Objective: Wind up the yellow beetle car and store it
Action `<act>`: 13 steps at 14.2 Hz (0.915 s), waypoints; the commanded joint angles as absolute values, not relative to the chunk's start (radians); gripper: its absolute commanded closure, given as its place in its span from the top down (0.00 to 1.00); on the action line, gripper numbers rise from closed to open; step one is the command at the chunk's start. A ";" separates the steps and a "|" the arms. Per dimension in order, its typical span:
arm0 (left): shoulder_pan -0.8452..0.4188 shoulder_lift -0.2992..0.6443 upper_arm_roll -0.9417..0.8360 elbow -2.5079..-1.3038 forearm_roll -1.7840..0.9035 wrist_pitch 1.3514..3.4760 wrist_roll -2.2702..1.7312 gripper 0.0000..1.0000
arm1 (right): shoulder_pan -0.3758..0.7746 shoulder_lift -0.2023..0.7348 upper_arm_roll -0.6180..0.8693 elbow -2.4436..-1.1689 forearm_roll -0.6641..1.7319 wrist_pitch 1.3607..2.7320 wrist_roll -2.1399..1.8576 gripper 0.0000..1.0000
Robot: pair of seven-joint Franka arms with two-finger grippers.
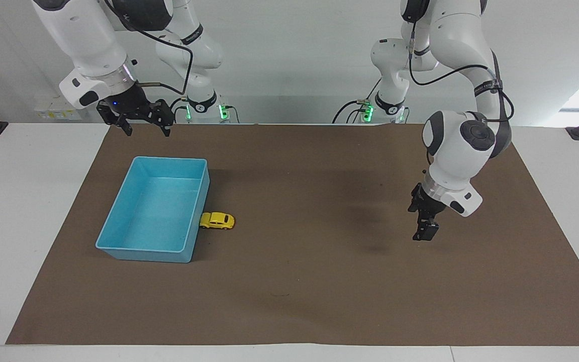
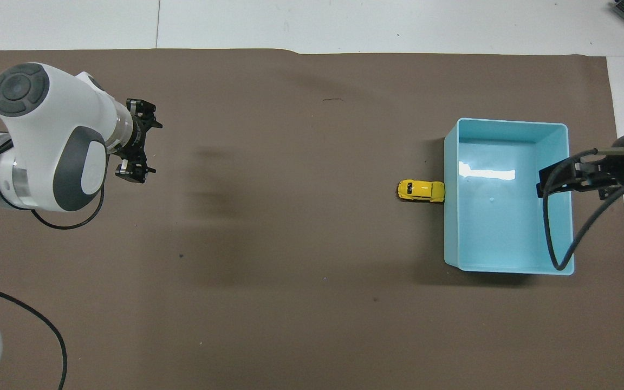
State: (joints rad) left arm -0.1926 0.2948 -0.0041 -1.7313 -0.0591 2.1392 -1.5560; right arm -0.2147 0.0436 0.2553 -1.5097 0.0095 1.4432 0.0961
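Observation:
The yellow beetle car point(image 1: 216, 220) point(image 2: 421, 190) stands on its wheels on the brown mat, its nose against the outer side wall of the light blue tray point(image 1: 169, 160) point(image 2: 512, 122). Nothing lies in the tray. My left gripper point(image 1: 424, 234) point(image 2: 149, 142) hangs open and holds nothing, a little above the mat toward the left arm's end of the table, well away from the car. My right gripper point(image 1: 148, 131) point(image 2: 550, 181) is raised and open, holding nothing, over the tray.
A brown mat point(image 1: 319, 281) covers most of the white table point(image 1: 33, 201). A black cable point(image 2: 556, 238) loops down from the right arm over the tray.

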 commanded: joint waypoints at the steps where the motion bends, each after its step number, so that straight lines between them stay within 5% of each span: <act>1: -0.195 0.241 0.011 -1.730 -0.068 2.105 -1.548 1.00 | -0.222 0.032 0.256 -1.513 0.026 1.436 0.072 1.00; 13: -0.153 0.157 0.029 -1.649 -0.061 1.965 -1.355 1.00 | -0.224 0.032 0.255 -1.513 0.006 1.434 0.072 1.00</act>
